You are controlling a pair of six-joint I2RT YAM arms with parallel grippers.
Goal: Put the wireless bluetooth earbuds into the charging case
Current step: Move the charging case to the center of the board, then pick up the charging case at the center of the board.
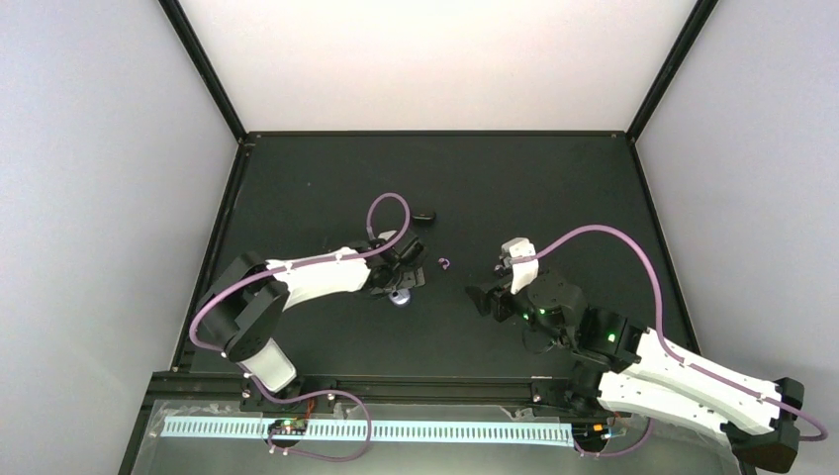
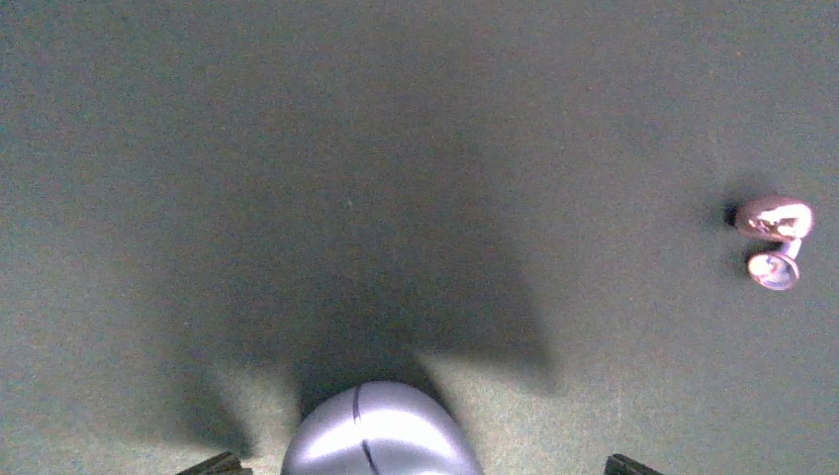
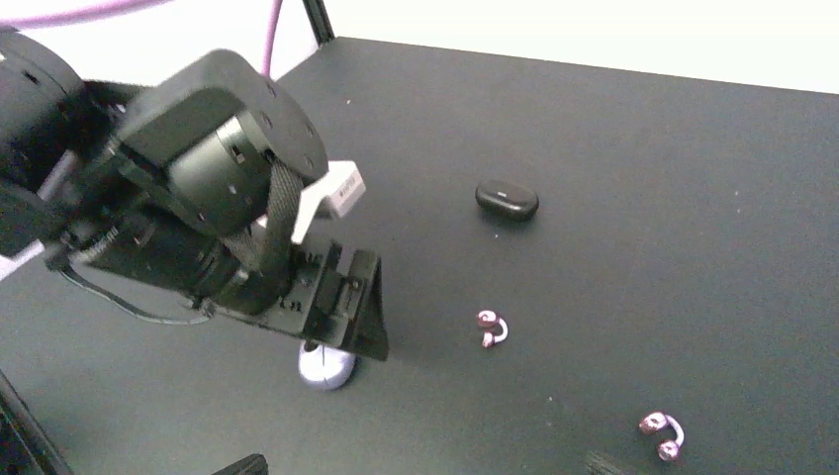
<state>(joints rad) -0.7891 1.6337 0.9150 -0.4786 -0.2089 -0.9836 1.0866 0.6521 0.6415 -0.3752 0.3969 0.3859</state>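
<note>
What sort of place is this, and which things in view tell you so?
Probably a robot test cell: the left arm and right arm bolted at the near edge of a black table, plain pale walls and black frame posts closing it in, and small items such as the charging case laid out.

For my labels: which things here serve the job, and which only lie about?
Job: glossy pale lavender oval plastic case; two small pinkish C-shaped earbuds.
Lying about: glossy black oval plastic piece.

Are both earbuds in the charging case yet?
No; one earbud and a second earbud lie on the table, apart from the charging case.
</note>
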